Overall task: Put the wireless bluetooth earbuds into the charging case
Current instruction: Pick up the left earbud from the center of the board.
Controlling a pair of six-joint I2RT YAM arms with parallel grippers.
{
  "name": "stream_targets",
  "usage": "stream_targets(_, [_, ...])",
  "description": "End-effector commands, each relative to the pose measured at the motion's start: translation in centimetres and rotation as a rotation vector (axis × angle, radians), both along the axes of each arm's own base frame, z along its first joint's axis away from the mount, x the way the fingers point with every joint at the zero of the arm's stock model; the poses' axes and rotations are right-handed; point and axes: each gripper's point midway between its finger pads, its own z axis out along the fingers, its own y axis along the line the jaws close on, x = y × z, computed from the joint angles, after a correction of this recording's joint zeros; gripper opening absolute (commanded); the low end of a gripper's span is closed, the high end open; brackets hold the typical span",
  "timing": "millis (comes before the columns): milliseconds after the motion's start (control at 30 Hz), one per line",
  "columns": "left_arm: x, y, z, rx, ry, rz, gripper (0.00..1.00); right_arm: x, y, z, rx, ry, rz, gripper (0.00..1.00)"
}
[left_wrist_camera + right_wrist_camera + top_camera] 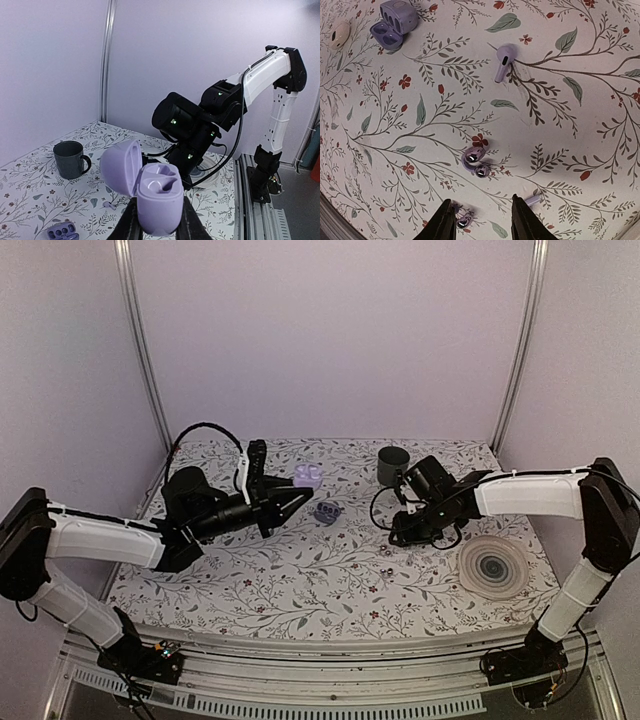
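Observation:
The blue-grey charging case [327,512] lies open on the floral table [300,580], also at the right wrist view's top left [395,22]. My left gripper [156,220] is shut on a second, lilac clamshell case [157,200], held up with its lid open and both sockets bare. My right gripper [481,217] hangs open just above the table. A glossy purple earbud [465,220] lies on the table below, near its left finger. One more earbud, a clip with two glossy ends [475,162], lies ahead of the fingers. A lilac stemmed earbud [502,62] lies further off.
A dark mug [392,465] stands at the back. A flat ringed disc [492,567] lies at the right. A pale oval piece [339,34] rests near the blue-grey case. A lilac stem [534,200] pokes out beside my right finger.

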Motion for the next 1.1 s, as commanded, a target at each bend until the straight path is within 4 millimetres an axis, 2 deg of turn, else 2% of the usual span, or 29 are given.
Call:
stream_targets(0, [0.2, 1.2, 1.1, -0.005, -0.033, 0.041, 0.00, 1.2, -1.1, 0.0, -0.053, -0.020, -0.045, 0.39])
stream_targets(133, [0.2, 1.7, 1.1, 0.002, -0.034, 0.054, 0.00, -0.3, -2.5, -0.5, -0.086, 0.009, -0.060, 0.38])
stream_targets(300, [0.5, 1.3, 1.2, 0.007, -0.036, 0.042, 0.00, -1.6, -3.6, -1.4, -0.094, 0.026, -0.065, 0.37])
stream_targets(433, [0.7, 0.9, 1.3, -0.001, -0.025, 0.031, 0.00, -1.4, -3.0, -1.6, -0.076, 0.028, -0.059, 0.37])
stream_targets(667, [0.7, 1.4, 1.1, 0.000, -0.014, 0.050, 0.00, 1.2, -1.8, -1.2, -0.051, -0.003, -0.062, 0.36])
stream_targets(767, [0.6, 1.6, 1.1, 0.006, -0.009, 0.056, 0.00, 1.7, -1.9, -1.3, -0.051, 0.008, -0.073, 0.35])
stream_targets(1067, [0.7, 1.7, 1.0, 0.015, -0.009, 0.069, 0.00, -1.1, -1.9, -1.6, -0.083, 0.013, 0.021, 0.34])
